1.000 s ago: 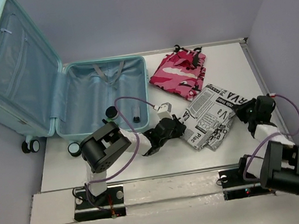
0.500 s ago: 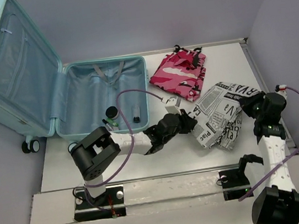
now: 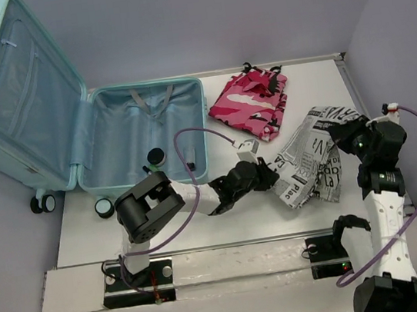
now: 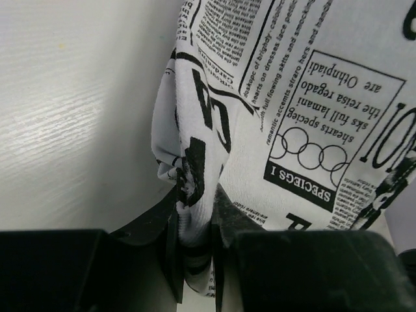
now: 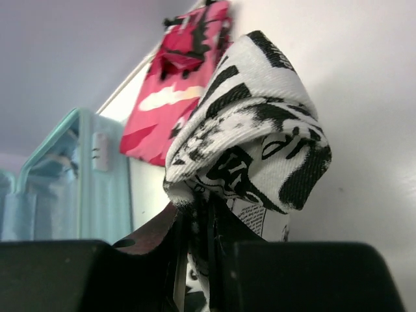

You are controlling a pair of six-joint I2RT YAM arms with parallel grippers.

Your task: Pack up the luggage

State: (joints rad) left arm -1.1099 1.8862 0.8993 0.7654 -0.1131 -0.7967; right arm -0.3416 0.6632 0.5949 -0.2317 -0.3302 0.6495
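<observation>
— Grips?
— My left gripper [image 4: 195, 242] and right gripper [image 5: 198, 224] both clenched on the soft newsprint-patterned white cloth [image 3: 312, 166], pinching opposite edge folds. Light, limp; it will sag.
— Case?
— The pale aqua hard-shell luggage [image 3: 114, 150] lies open, far left on the bench [image 3: 322, 78].

The luggage [image 3: 21, 97] is cropped at top-left, and the small items [image 3: 157, 157] inside are perhaps bottles.

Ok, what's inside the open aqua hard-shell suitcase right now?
Grey straps, a small round dark-capped jar and a slim dark tube lie on the pale aqua suitcase's blue lining. The purple cable covers a strip near the tube.
</observation>
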